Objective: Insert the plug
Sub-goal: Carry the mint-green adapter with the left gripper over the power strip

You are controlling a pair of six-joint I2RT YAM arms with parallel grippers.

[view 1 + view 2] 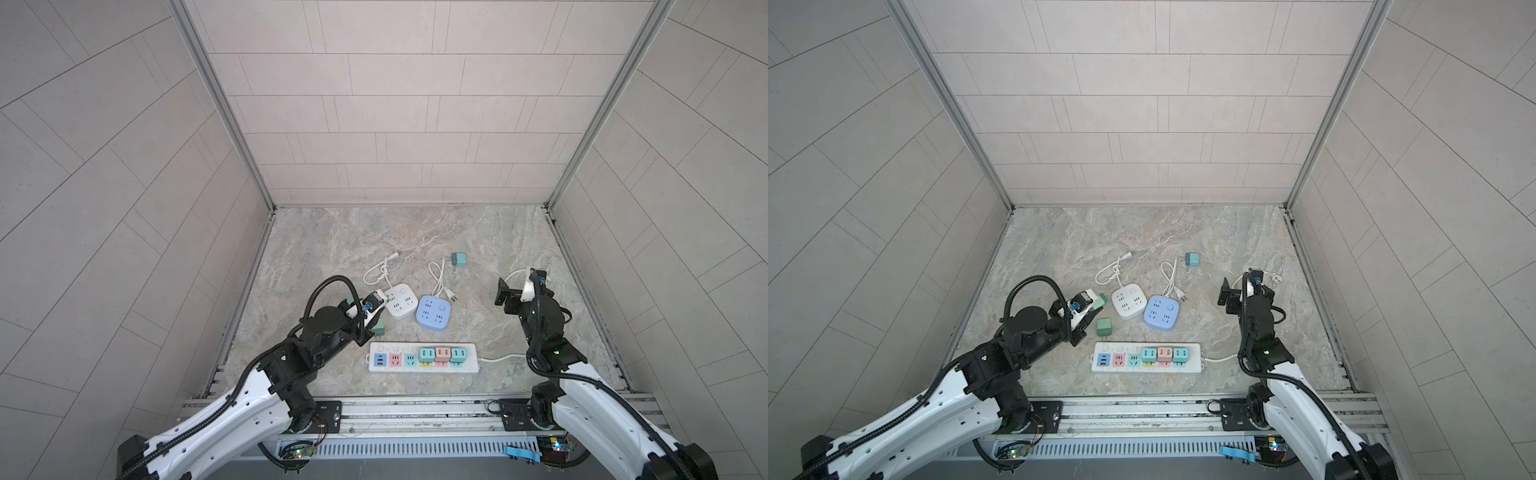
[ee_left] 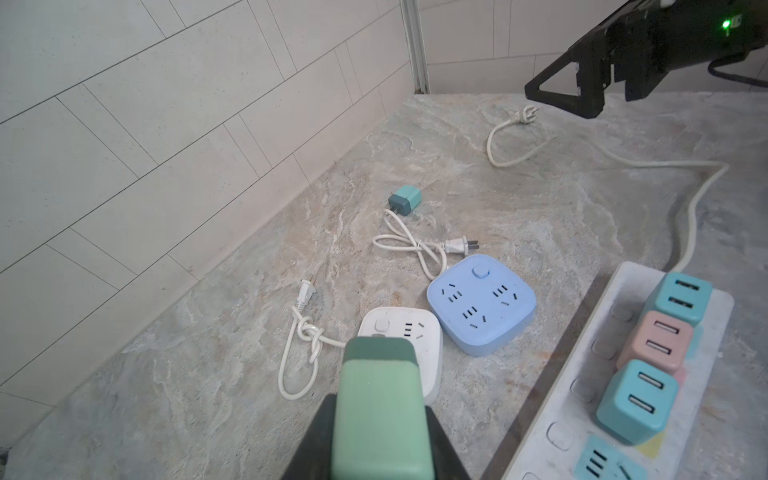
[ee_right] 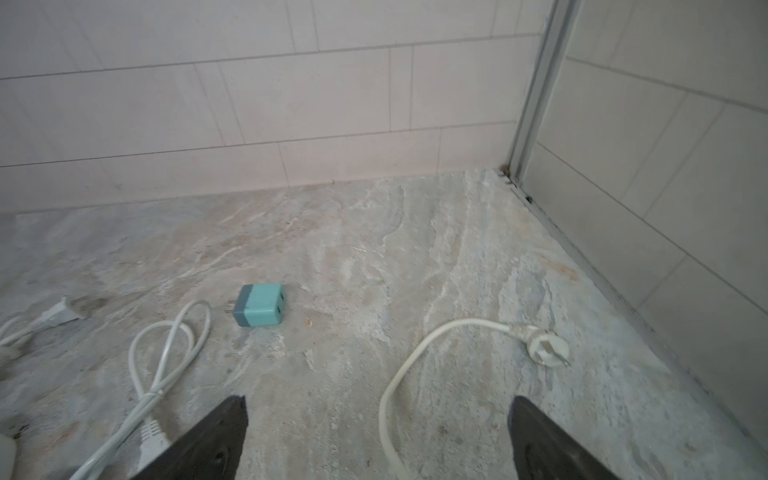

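Near the surface's front edge lay the power strip (image 1: 424,357). Behind it, toward the left edge, my left gripper (image 2: 378,424) clamped the green plug (image 2: 380,395) just beside the white socket cube (image 1: 400,306). Toward the right edge, my right gripper (image 3: 378,405) hung spread wide, holding nothing.

Legible markings: none. No text, brand, number or sign can be read in any view. The visible faces of the green plug (image 2: 380,419) and of the white power strip (image 1: 471,357) carry no print that can be made out. Any small marks on the power strip are too fine to tell.
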